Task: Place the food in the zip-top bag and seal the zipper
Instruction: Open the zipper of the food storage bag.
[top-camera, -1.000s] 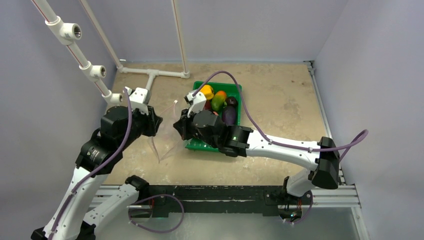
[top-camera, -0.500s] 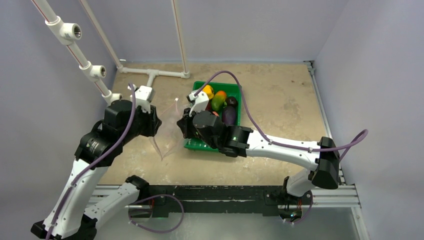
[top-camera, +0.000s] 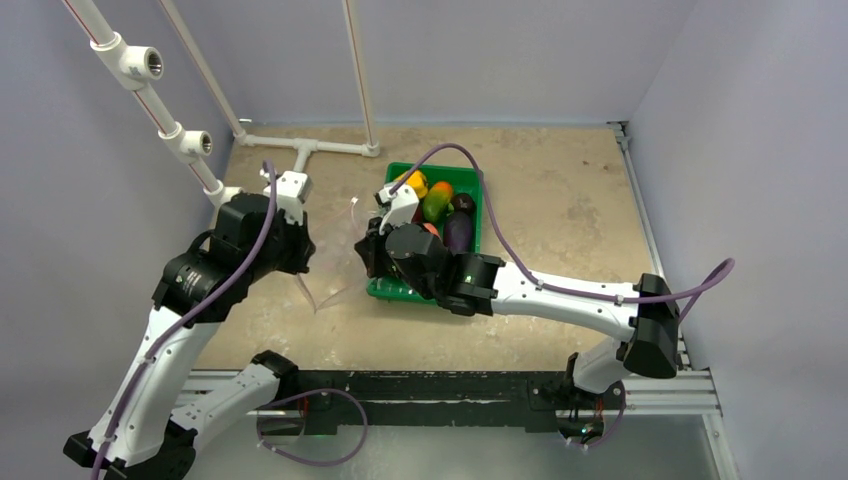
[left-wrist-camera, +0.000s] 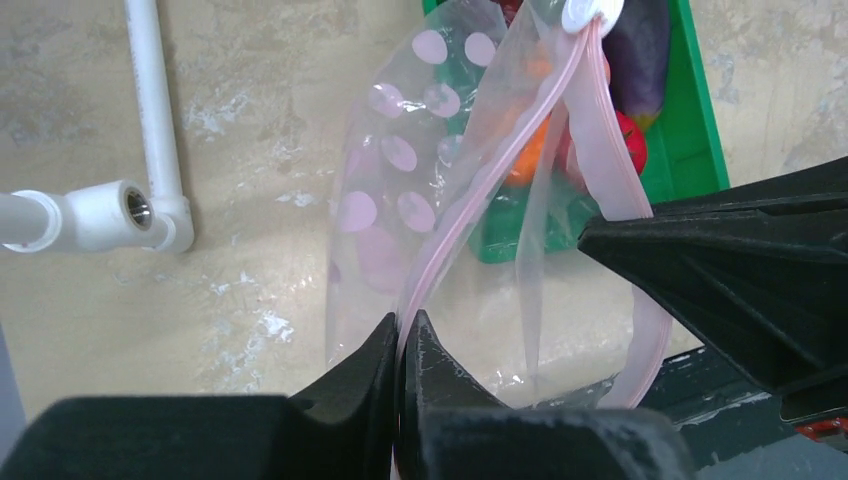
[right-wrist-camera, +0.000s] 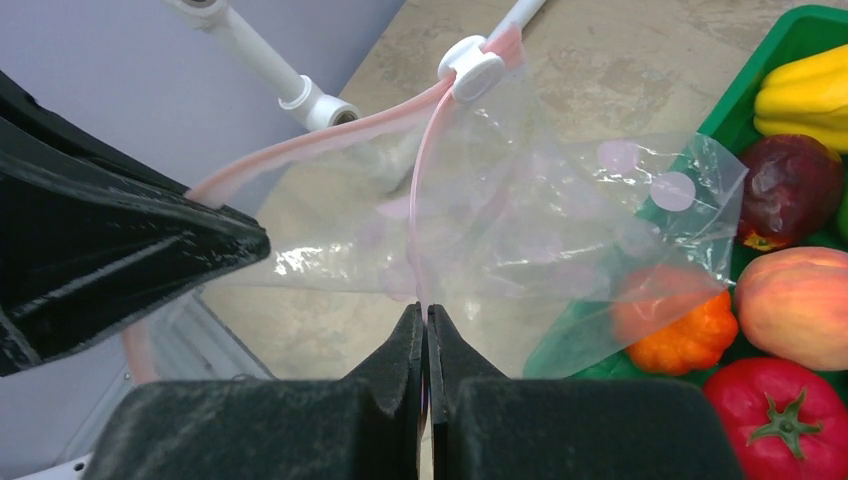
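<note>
The clear zip-top bag (top-camera: 328, 275) hangs between my two grippers, just left of the green tray (top-camera: 480, 205). My left gripper (left-wrist-camera: 402, 326) is shut on one side of the pink zipper (left-wrist-camera: 500, 150). My right gripper (right-wrist-camera: 425, 316) is shut on the other side of the zipper (right-wrist-camera: 300, 145), so the mouth is spread apart. The white slider (right-wrist-camera: 470, 62) sits at the far end. The food lies in the tray: yellow pepper (right-wrist-camera: 805, 95), dark red piece (right-wrist-camera: 790, 190), peach (right-wrist-camera: 795, 305), tomato (right-wrist-camera: 785, 420), orange (right-wrist-camera: 680, 325) behind the bag film, and eggplant (top-camera: 459, 230).
White pipes (top-camera: 300, 146) run along the table's back left, and one pipe (left-wrist-camera: 150, 120) lies close to the bag. Grey walls close in the table on three sides. The right arm (top-camera: 560, 295) reaches across the tray's near edge.
My left gripper's jaws have closed onto the pink zipper strip, and the left arm has shifted slightly. The right gripper has kept its hold and barely moved.
</note>
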